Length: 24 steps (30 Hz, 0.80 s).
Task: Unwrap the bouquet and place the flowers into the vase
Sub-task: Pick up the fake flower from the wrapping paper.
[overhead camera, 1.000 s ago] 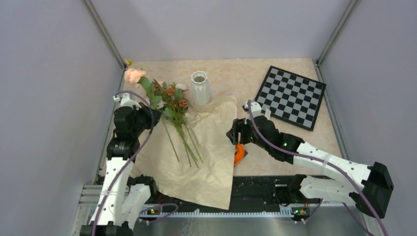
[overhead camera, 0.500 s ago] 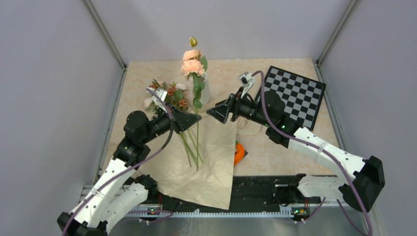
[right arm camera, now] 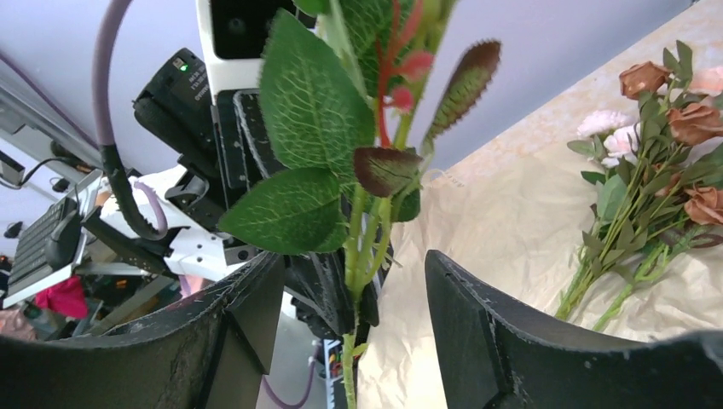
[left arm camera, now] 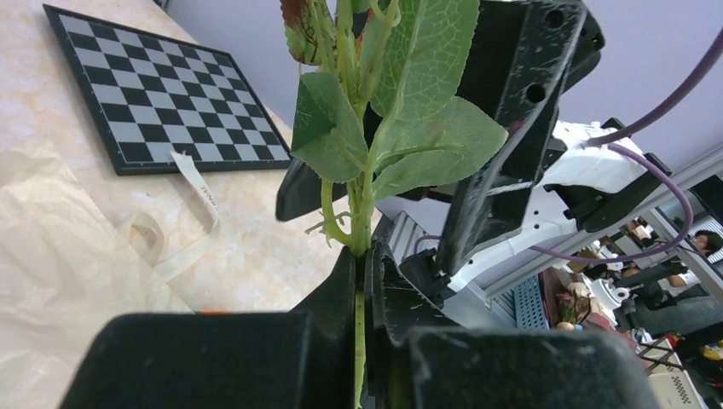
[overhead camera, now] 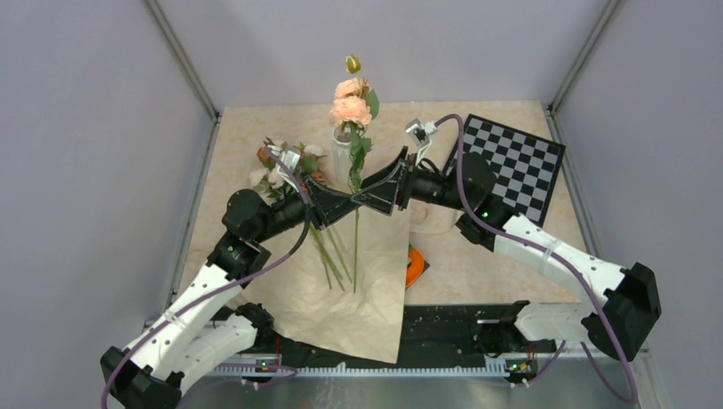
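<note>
My left gripper (overhead camera: 343,206) (left arm camera: 365,256) is shut on the green stem (left arm camera: 359,217) of one peach flower (overhead camera: 349,109), held upright above the opened kraft paper of the bouquet (overhead camera: 362,285). My right gripper (overhead camera: 372,193) (right arm camera: 351,260) is open, one finger on each side of that stem (right arm camera: 348,358), just above the left fingers and not touching it. The other flowers (overhead camera: 294,168) (right arm camera: 656,128) lie on the paper's far left part. The white ribbed vase (overhead camera: 340,156) stands right behind the held flower, partly hidden by its leaves.
A checkerboard (overhead camera: 505,167) (left arm camera: 162,94) lies at the far right. An orange ring (overhead camera: 414,266) sits at the paper's right edge, and a loose cream ribbon (overhead camera: 430,223) (left arm camera: 183,230) lies beside it. Grey walls close in on three sides.
The left gripper has carried the peach flower from the far left to the middle and stood it upright. The right gripper rose from the paper and came round the stem.
</note>
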Motion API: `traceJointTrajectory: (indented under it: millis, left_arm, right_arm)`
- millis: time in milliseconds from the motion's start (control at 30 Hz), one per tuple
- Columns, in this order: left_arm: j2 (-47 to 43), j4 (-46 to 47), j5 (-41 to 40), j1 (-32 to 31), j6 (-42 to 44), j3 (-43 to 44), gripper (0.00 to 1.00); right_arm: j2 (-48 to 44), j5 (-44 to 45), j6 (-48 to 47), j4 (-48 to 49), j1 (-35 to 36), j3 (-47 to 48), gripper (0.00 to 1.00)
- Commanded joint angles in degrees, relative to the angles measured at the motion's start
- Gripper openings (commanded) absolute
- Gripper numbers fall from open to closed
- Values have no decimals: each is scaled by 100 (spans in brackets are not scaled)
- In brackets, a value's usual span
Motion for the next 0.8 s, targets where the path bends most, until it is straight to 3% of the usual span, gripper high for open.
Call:
traceJointTrajectory:
  millis: [0,200,600,767]
  left_arm:
    - [-36,598,80,-46,-80,109,0]
    - [87,659,313,-72,-173,92,0]
    - [80,684,393,-90,-167,80,0]
    - [81,682,435,-91,-143,73,0]
  right_arm:
    - [67,-275,74,308,-29,270,62]
    - [225,-346,284,450,-31,357,53]
    - [175,-74,433,580,-43,383,46]
    - [187,-38,546,679,-52,353,31]
